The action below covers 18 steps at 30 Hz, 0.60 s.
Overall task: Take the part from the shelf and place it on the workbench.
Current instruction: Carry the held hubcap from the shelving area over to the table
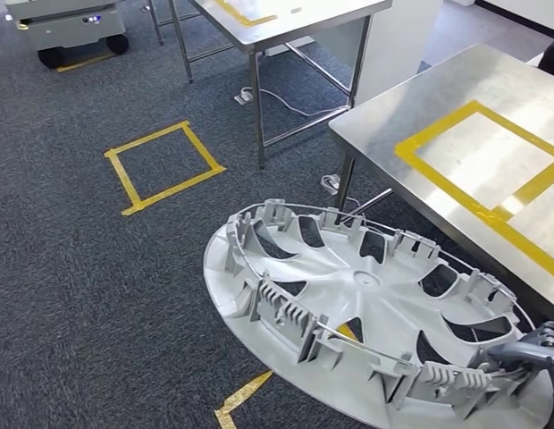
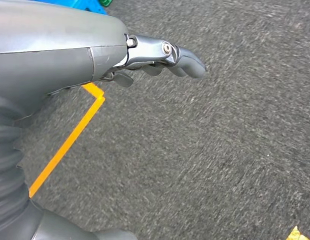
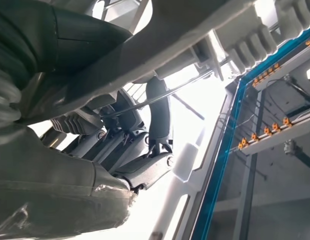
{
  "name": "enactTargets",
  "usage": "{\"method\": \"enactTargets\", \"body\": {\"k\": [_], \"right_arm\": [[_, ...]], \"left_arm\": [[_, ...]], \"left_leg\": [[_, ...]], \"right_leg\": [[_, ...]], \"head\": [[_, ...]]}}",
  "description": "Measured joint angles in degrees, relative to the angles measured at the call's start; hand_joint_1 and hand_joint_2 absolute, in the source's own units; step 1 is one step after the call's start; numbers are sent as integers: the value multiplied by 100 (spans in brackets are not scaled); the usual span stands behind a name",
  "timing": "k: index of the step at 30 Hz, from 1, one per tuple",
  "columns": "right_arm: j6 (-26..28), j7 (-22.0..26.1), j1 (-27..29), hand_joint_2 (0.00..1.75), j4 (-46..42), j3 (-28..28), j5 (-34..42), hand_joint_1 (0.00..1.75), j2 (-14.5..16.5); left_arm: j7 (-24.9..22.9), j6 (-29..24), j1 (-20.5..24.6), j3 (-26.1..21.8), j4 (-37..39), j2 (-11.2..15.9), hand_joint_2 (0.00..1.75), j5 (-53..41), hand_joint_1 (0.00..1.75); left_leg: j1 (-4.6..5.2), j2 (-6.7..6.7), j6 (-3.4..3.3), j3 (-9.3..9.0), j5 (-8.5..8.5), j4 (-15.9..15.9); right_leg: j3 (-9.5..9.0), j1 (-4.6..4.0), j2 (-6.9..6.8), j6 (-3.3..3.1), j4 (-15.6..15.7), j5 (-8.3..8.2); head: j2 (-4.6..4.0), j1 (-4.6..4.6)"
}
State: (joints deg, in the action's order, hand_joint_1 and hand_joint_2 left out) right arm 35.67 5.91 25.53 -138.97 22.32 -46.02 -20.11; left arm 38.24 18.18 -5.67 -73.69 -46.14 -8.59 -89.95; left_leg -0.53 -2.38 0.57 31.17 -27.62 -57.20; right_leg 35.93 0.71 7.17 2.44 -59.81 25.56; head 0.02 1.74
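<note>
left arm cover: smooth silver-grey shell, with a seam where a lighter upper panel meets a darker lower one.
left wrist boot: dark grey ribbed rubber bellows.
left hand (image 2: 161, 57): bright metal link with a round silver screw head, ending in dark grey rounded fingers (image 2: 189, 62).
right arm cover: dull grey shell, its edge wrinkled like foil, beside a dark ribbed boot.
right hand (image 3: 142, 145): dark grey fingers (image 3: 160, 112) on metal links, small screws at the hinges.
right hand, head view (image 1: 533, 347): grey-blue metal linkage.
</note>
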Motion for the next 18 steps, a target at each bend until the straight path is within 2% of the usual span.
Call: {"method": "enactTargets", "body": {"k": [1,3,4,5,6,7,8,9,10,11,12,14,15,16,18], "right_arm": [[3,4,-5,175,0,-2,-7,175,6],[8,11,-24,175,2,-8,-14,175,13],[10,16,-34,175,3,-10,-16,175,15],[11,19,-37,175,4,-13,-18,175,17],[11,19,-35,175,4,-17,-24,175,20],[11,20,-33,175,4,-22,-33,175,23],[14,20,-28,175,4,-28,-49,175,27],[24,21,-23,175,3,-35,-73,175,33],[42,20,-15,175,2,-42,-108,175,41],[66,17,-6,175,-2,-47,-147,175,49],[94,12,5,175,-5,-52,-188,175,58],[135,-2,35,175,-15,-60,-250,175,75],[147,-11,52,175,-22,-62,-275,175,84],[154,-22,62,175,-31,-63,-294,175,89],[163,-47,70,175,-44,-66,-333,175,94]], "left_arm": [[-13,8,2,-1,-16,-5,175,1,0],[-45,16,-15,-5,-37,-11,175,1,0],[-60,19,-27,-9,-40,-13,175,1,0],[-72,20,-34,-13,-41,-13,175,1,0],[-79,20,-37,-14,-41,-14,175,1,0],[-83,20,-34,-15,-41,-15,175,1,0],[-84,20,-33,-14,-41,-17,175,1,0],[-83,23,-35,-13,-42,-18,175,1,0],[-79,36,-42,-11,-48,-17,175,-1,0],[-71,51,-51,-9,-59,-14,175,0,0],[-62,69,-60,-8,-72,-9,175,0,0],[-39,96,-69,-2,-95,-2,175,1,0],[-28,104,-69,4,-101,-2,175,1,0],[-10,110,-72,13,-104,-2,175,1,0],[22,116,-94,29,-107,2,175,1,0]], "left_leg": [[-3,74,-40,-14,20,31],[-1,219,-92,-30,28,63],[3,294,-105,-32,20,62],[4,370,-105,-37,13,61],[2,444,-98,-47,3,60],[-5,516,-83,-65,-11,59],[-15,581,-60,-94,-32,57],[-20,641,-28,-130,-59,54],[-11,692,9,-162,-92,41],[4,735,45,-192,-117,33],[22,780,77,-214,-131,31],[27,867,130,-248,-139,53],[12,822,160,-253,-169,43],[-5,712,185,-215,-255,-51],[-27,411,212,52,-576,-602]], "right_leg": [[68,-7,-153,22,-115,80],[333,-17,-532,54,-686,419],[504,-12,-621,76,-1071,608],[637,-5,-657,98,-1377,726],[680,1,-675,117,-1511,742],[603,7,-697,135,-1412,649],[413,13,-749,149,-1099,477],[172,14,-870,167,-683,318],[-43,12,-984,158,-325,204],[-181,6,-1060,131,-95,151],[-232,-2,-1093,96,-1,152],[-213,-12,-964,-4,-7,151],[-206,-9,-905,-39,0,144],[-205,-4,-841,-79,10,136],[-204,7,-713,-140,23,124]], "head": [[0,12],[0,41],[0,47],[0,46],[0,46],[0,47],[0,47],[0,49],[0,52],[0,49],[0,49],[0,43],[0,43],[0,40],[0,31]]}}
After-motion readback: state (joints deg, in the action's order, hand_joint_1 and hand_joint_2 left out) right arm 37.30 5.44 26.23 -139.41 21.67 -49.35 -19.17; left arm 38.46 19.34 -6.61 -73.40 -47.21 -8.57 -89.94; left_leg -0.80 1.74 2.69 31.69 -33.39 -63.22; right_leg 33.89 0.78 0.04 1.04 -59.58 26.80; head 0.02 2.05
